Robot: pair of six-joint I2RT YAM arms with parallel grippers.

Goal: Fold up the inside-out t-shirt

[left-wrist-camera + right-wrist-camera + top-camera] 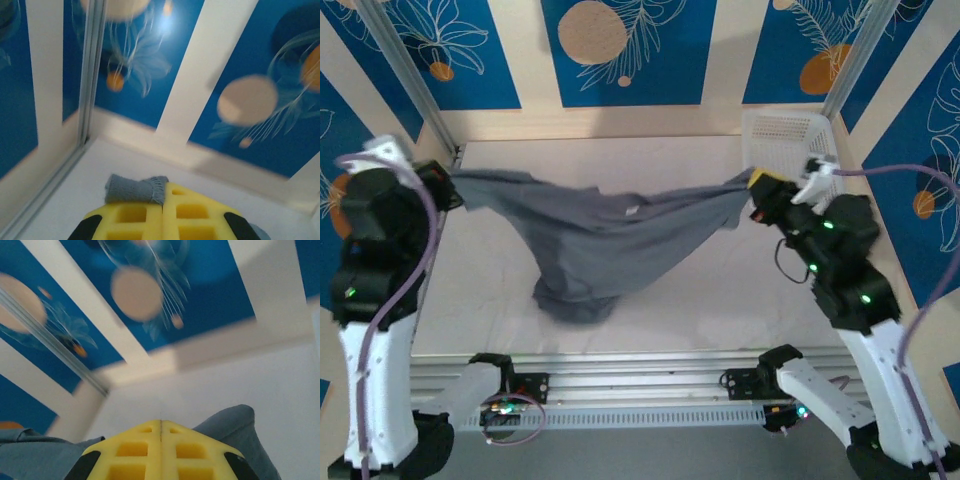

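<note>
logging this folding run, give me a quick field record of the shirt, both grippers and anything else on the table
t-shirt: slate-grey, lifted by two ends and stretched across, middle sagging in a bunch onto the table
left gripper: shut on the shirt's left end, fabric edge poking out past the fingers
right gripper: shut on the shirt's right end
white mesh basket: far right corner of the table, behind the right gripper
fold status: not started

We are logging the left arm (pixel 375 250) and right arm (pixel 855 280): black joint housings, white lower links, small green lights glowing. Lilac cables (pixel 895 169) are trailing along both. The left gripper (pixel 162 195) and right gripper (pixel 160 424) are showing yellow fingers (pixel 135 216) with square recesses.
</note>
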